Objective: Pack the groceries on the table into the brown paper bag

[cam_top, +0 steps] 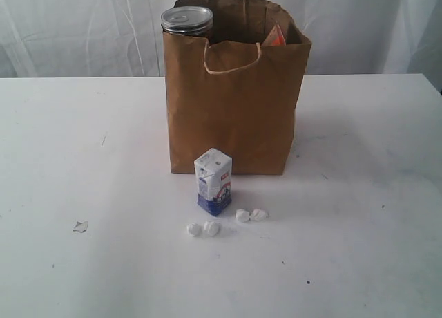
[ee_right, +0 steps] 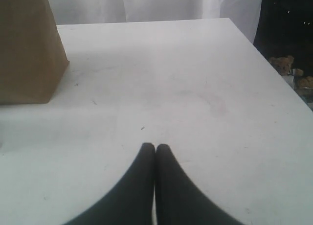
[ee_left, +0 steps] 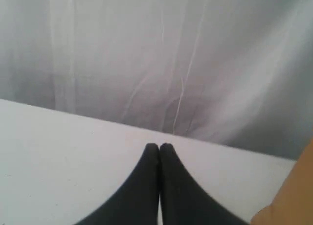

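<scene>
We see the brown paper bag [cam_top: 231, 117] upright on the table [cam_top: 62, 145], the silver-topped can [cam_top: 187, 19] and orange-labelled pouch [cam_top: 275, 36] showing at its mouth; the small carton [cam_top: 213, 182] and white lumps [cam_top: 212, 228] sit just in front of it. Our left gripper [ee_left: 159, 146] and right gripper [ee_right: 155, 146] are pinched together, empty.

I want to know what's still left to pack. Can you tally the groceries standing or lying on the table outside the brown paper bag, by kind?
white-blue carton: 1
small white lumps: 4
Total: 5
</scene>
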